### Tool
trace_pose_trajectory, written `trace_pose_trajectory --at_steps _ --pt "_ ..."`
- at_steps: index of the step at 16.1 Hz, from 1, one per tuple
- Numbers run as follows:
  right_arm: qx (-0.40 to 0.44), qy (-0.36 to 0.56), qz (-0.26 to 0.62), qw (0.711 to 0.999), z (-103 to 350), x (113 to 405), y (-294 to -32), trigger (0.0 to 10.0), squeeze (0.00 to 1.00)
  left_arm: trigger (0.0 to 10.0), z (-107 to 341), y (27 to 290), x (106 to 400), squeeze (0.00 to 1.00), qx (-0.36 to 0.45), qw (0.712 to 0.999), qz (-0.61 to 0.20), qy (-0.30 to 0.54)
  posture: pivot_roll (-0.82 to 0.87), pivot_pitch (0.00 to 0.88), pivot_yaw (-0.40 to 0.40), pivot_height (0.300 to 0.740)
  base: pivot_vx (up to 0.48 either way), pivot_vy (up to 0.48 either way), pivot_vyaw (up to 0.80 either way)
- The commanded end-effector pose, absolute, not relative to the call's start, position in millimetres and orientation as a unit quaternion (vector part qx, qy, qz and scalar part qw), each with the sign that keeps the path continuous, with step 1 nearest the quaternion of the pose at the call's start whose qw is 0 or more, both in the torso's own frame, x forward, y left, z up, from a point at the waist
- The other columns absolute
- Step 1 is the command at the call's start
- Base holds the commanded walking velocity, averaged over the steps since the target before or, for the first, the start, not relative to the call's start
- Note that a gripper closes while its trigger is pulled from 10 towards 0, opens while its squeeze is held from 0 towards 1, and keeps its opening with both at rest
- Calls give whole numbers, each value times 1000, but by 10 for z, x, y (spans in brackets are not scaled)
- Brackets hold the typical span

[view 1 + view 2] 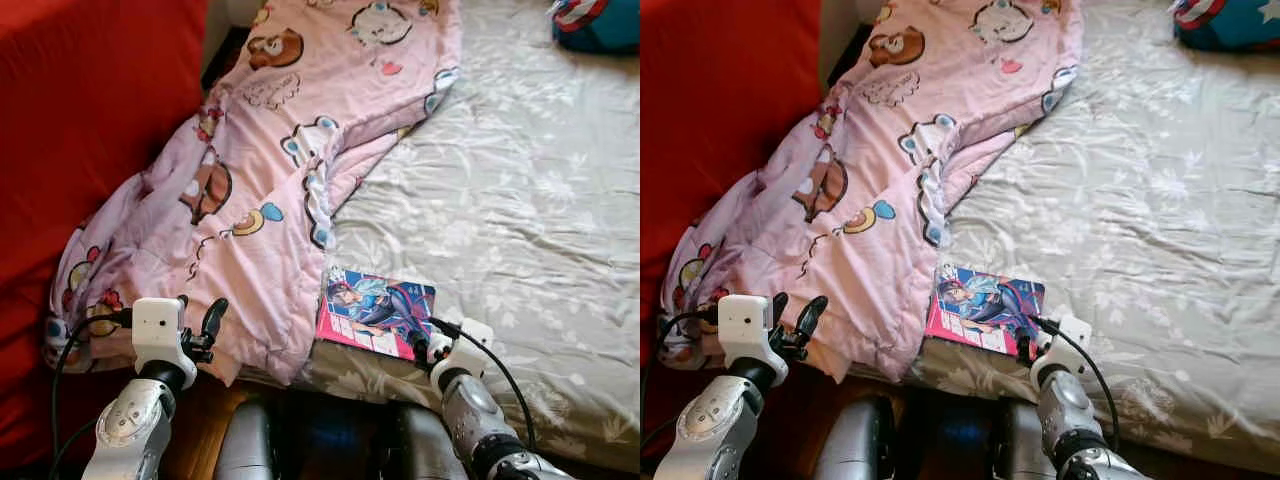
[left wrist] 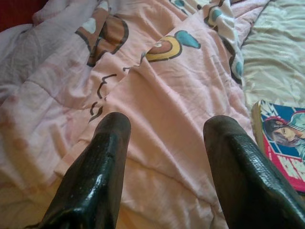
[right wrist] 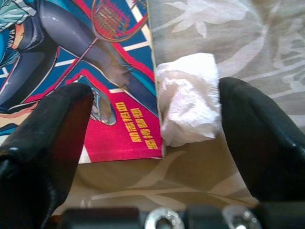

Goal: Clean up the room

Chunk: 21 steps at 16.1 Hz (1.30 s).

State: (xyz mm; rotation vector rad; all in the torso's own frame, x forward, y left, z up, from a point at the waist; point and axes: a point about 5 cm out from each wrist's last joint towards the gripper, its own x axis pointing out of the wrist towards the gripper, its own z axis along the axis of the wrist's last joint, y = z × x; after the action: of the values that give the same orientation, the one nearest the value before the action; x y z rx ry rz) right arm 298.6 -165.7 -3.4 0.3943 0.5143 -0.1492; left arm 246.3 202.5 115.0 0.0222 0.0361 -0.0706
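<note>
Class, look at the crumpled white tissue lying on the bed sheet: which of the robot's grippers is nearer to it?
Right. The right gripper straddles the tissue beside the comic book; the left gripper hovers over the pink blanket, well away.

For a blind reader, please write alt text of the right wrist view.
The open right hand straddles a crumpled white tissue lying on the floral bedsheet, beside the corner of a colourful comic book.
</note>
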Motion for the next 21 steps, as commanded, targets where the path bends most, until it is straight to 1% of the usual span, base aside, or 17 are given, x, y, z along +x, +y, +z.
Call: trace_pose_trajectory --at_steps 1,2,8,9,10,21 --pt "195 278 -77 937 -130 2899 -1639 3176 0 10000 1130 2040 2406 0 8 999 -33 28 196 322 13 640 0 0 0" --pt "192 281 -80 937 -126 2906 -1649 10000 0 10000 1126 2033 2396 0 8 999 -34 29 196 322 13 640 0 0 0" --pt "188 289 -107 933 -147 2877 -1776 10000 0 10000 1115 2030 2320 0 10 999 -29 33 204 330 8 640 0 0 0" --pt "187 290 -107 933 -146 2878 -1779 7373 0 10000 1107 2031 2309 0 10 999 -28 35 204 330 8 640 0 0 0" --pt "187 290 -106 933 -142 2882 -1782 0 0 10000 1106 2025 2294 0 11 999 -28 36 208 335 9 640 0 0 0" --pt "177 298 -100 933 -158 2872 -1755 0 0 10000 1084 2051 2168 0 12 998 -15 52 211 361 9 640 0 0 0"
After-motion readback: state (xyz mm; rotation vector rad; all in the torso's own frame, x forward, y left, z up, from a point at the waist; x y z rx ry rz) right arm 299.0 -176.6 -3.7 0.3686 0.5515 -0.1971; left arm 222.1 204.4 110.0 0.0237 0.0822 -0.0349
